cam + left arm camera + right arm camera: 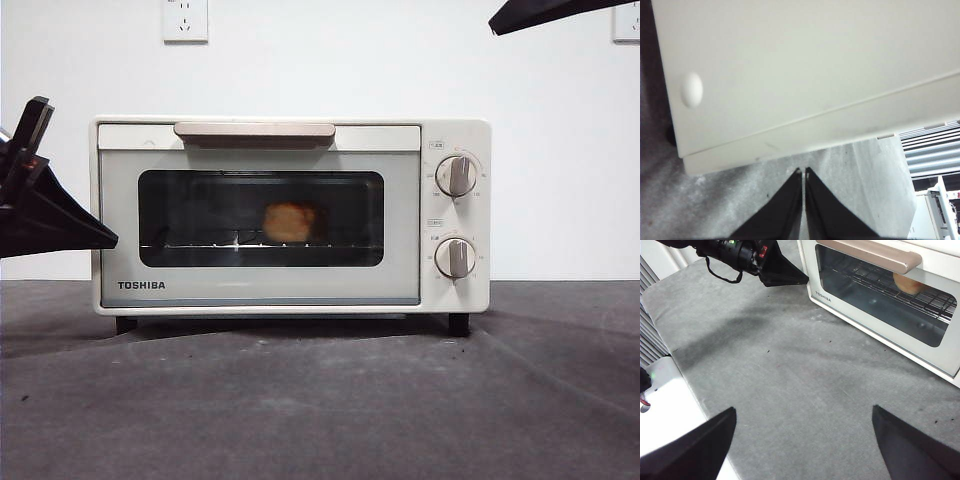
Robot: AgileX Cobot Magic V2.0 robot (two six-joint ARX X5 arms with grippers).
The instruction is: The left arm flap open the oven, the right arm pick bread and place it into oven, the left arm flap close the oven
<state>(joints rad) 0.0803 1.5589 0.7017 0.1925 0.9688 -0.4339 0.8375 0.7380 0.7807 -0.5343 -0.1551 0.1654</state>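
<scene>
bread (290,222) dim behind dark door glass, oven (900,300) cut off by the frame edge, knob markings too small

A white wall (330,60) is standing behind the grey table mat (320,400); two wall sockets (185,20) are sitting high above the mat.

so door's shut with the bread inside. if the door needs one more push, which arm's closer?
Left. The left gripper, jaws shut, sits by the oven side. The right gripper hangs open, back from the door. The bread rests on the rack.
</scene>
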